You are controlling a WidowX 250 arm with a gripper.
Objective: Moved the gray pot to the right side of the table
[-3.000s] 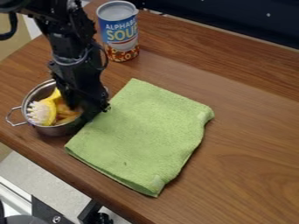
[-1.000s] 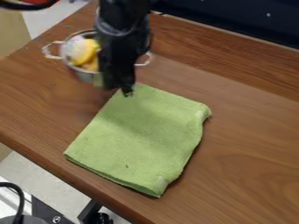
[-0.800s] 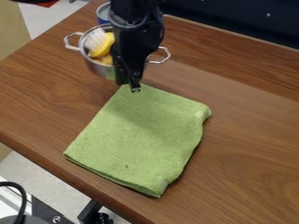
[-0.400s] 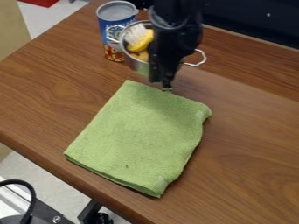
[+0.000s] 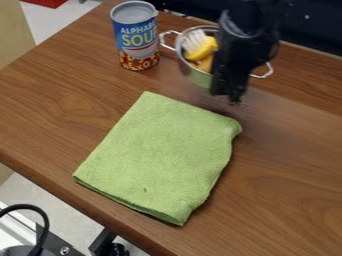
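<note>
Gray and metallic, toward the far edge of the brown wooden counter: the pot, in the upper part of the view, a little right of the middle. Seemingly raised off the wood, with a faint shadow just below. Closed on the pot's wall, on the right near side: the black pincer, pointing down. Hanging in from the top edge of the view, right of the middle: the black arm, partly in front of the pot and its rim. Out from either side of the rim, two metal loop handles, the right one lower in the view than the left. Inside the pot, leaning toward the left: a yellow brush with white bristles. Next to the brush, something orange, too covered to name.

Upright to the left of the pot, near its left handle: a blue and red soup can with a gray lid. Nearer than both, lying flat across the middle: a green cloth, apart from the can. At the lower left, beyond the counter's edge: a black cable, looped above a pale floor.
</note>
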